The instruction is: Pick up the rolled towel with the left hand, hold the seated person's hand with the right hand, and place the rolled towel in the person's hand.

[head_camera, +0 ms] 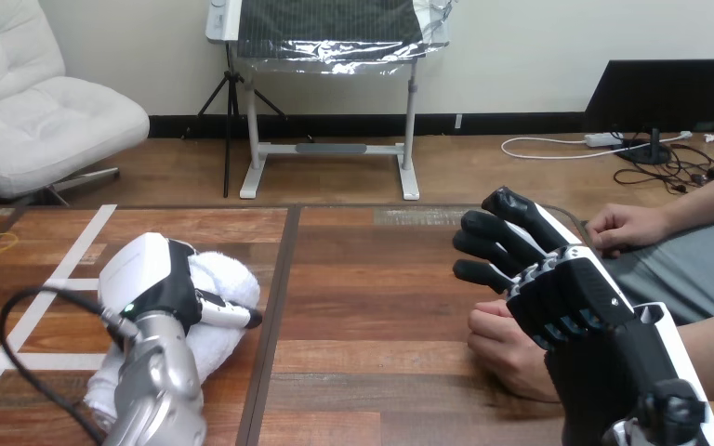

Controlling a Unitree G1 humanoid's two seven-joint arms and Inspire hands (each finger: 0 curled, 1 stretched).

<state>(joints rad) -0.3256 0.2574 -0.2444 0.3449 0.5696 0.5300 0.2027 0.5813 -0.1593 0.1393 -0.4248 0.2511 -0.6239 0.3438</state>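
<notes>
Head view. The towel (226, 275) lies on the table (372, 288) at 8 o'clock, not yet lifted. My left hand (153, 279) sits clamped on top of it, thumb pressed across the roll, which I judge to be a grip set for the pick. At 4 o'clock my right hand (562, 302) hovers over the person's hand (505, 348), fingers (493, 243) straight and spread, gripping nothing. I judge it held idle in the air. That hand is loosely curled, and I see nothing in it.
</notes>
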